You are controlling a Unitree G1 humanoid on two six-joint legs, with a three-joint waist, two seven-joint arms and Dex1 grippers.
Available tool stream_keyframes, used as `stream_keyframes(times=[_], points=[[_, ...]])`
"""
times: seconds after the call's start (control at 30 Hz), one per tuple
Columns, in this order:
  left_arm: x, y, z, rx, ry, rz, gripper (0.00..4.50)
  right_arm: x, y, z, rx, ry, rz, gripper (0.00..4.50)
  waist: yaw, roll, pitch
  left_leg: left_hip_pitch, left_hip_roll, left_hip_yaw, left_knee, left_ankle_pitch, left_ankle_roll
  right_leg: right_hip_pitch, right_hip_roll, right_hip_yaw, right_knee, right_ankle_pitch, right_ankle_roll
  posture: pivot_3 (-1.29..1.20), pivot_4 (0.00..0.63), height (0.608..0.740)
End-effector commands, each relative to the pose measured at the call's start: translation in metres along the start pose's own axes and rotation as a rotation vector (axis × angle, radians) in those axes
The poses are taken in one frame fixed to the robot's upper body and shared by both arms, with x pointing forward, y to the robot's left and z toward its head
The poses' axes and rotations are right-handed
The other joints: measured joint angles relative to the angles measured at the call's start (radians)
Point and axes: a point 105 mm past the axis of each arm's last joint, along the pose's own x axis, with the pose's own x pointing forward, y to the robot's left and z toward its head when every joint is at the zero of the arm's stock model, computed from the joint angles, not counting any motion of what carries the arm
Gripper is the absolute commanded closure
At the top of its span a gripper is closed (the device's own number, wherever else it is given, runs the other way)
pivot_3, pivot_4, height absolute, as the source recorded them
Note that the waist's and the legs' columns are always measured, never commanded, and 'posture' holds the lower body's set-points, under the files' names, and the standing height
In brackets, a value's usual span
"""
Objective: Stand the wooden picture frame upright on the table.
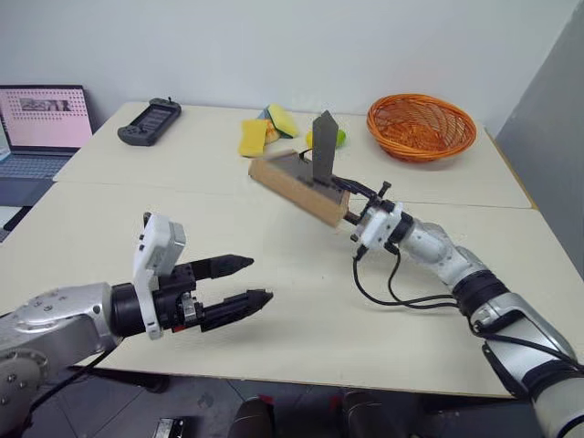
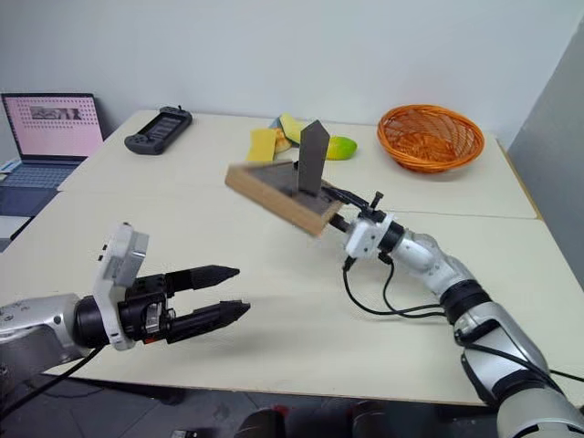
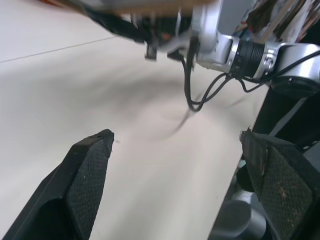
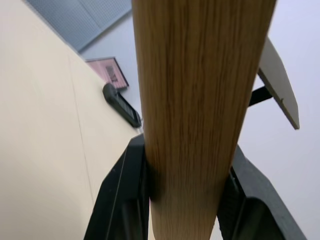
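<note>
Left gripper (image 1: pixel 245 281): nearest the camera, low over the front of the table (image 1: pixel 274 338), its two black fingers spread wide with nothing between them. It sits well apart from the frame and can stay out of the way unless a steadying touch is wanted.

Right gripper (image 1: pixel 350 212): further in, near the middle of the table, fingers clamped on one short end of the wooden picture frame (image 1: pixel 297 187). In the right wrist view the light-wood edge (image 4: pixel 195 100) sits squarely between the two black jaws.

Frame position: held off the tabletop and tilted, back panel up, with the dark stand (image 1: pixel 323 146) folded out and pointing upward. Whether the far end touches the table is hard to judge from here; it looks clear of it.

Step in hand: probably turning the frame so its bottom edge and the tip of the stand both face the table.

Doing it well: keep the grip firm while the wrist rolls, lower slowly until the edge and the stand both rest on the surface, and only then let the fingers part. Releasing early would likely let it topple.

Landing spot: the bare stretch in front of the seam (image 1: pixel 164 187) looks best.

Far side: yellow sponges (image 1: pixel 258 135), an orange basket (image 1: pixel 421 126) and a black handheld device (image 1: pixel 150 121) lie beyond, well apart from the work.
</note>
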Motion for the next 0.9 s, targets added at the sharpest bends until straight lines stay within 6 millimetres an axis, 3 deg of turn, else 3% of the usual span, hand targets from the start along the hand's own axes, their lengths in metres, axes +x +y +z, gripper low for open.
stream_keyframes(times=[0.03, 0.27, 0.53, 0.77, 0.9], points=[[-0.006, -0.005, 0.010, 0.070, -0.044, 0.034, 0.19, 0.013, -0.015, 0.009, 0.199, -0.034, -0.040, 3.15, 0.001, 0.000, 0.000, 0.000, 0.000, 0.000, 0.000, 0.000, 0.000, 0.000, 0.000, 0.000, 0.000, 0.000, 0.000, 0.00, 0.150, 0.740], [-0.022, 0.002, 0.000, 0.103, 0.014, 0.151, 0.19, 0.024, 0.009, 0.009, 0.520, -0.032, 0.070, 3.15, 0.000, 0.001, 0.000, 0.000, 0.001, -0.001, -0.004, 0.000, 0.000, -0.003, 0.001, -0.002, 0.000, -0.002, -0.002, 0.00, 0.150, 0.740], [-0.032, 0.009, -0.014, 0.179, 0.076, 0.271, 0.19, 0.009, 0.052, 0.003, 0.862, 0.039, 0.212, 3.15, 0.000, 0.001, 0.001, 0.000, 0.001, 0.000, -0.007, 0.000, 0.000, -0.005, 0.001, -0.002, 0.000, -0.005, -0.003, 0.00, 0.150, 0.740], [-0.038, 0.013, -0.013, 0.235, 0.095, 0.315, 0.19, -0.006, 0.079, 0.007, 1.015, 0.068, 0.304, 3.15, 0.000, 0.001, 0.001, 0.000, 0.001, 0.002, -0.010, 0.000, 0.000, -0.006, 0.001, 0.000, -0.001, -0.006, -0.003, 0.00, 0.150, 0.740], [-0.041, 0.013, -0.011, 0.241, 0.092, 0.321, 0.19, -0.008, 0.082, 0.007, 1.027, 0.077, 0.319, 3.15, 0.000, 0.001, 0.001, 0.000, 0.001, 0.003, -0.012, 0.000, 0.000, -0.007, 0.001, 0.000, -0.001, -0.007, -0.002, 0.00, 0.150, 0.740]])
